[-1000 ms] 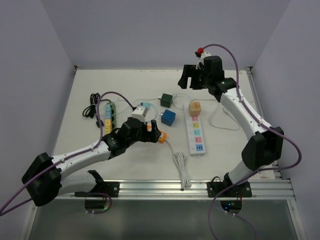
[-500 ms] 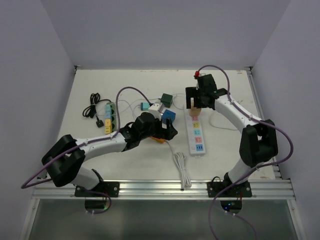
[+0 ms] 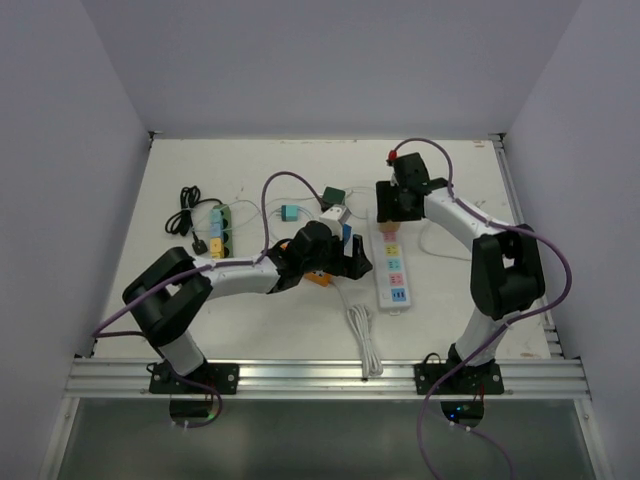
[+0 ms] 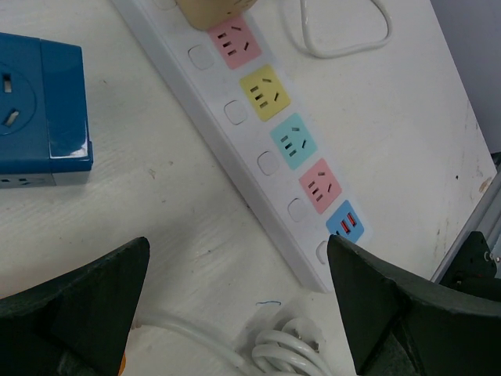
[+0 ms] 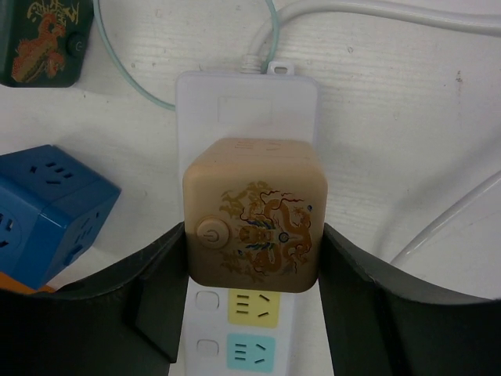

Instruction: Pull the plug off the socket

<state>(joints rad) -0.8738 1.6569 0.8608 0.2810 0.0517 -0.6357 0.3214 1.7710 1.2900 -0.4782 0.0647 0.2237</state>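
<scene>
Desk [image 3: 250,170] first: on its right half you have the white power strip [image 3: 392,268], long axis running far to near, cable end at the far side. Your left arm stretches low across the desk toward the strip. Your right arm rises from its base, folds at the elbow and bends back and down over the strip's far end. There sits the tan cube plug [image 5: 252,215], seated in the farthest outlet, its dragon-printed button face pointing straight up. Your right end effector [image 5: 252,266] straddles it from above, one finger pressed on each side face, pinching the plug. Your left end effector [image 4: 235,313] is spread wide just beside the strip's near half, holding nothing.
</scene>
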